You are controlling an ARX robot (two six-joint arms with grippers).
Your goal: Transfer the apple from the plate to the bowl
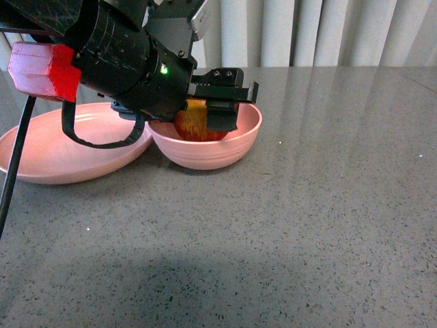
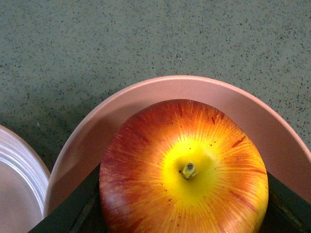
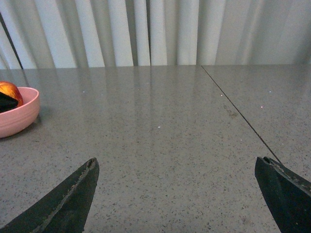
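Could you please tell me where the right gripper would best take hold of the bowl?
Pinch the rim of the bowl on its right side, from above: the thin wall suits a pinch, the plate crowds its left, and the left gripper holds the apple inside.

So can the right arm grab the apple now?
Probably not. The left fingers clasp the apple inside the bowl, covering its sides, and the right fingers sit open well away across the table.

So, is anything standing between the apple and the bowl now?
Nothing visible does. The left gripper holds the apple already within the rim of the bowl, with only bare bowl wall around it. The plate sits beside the bowl, not in the path.
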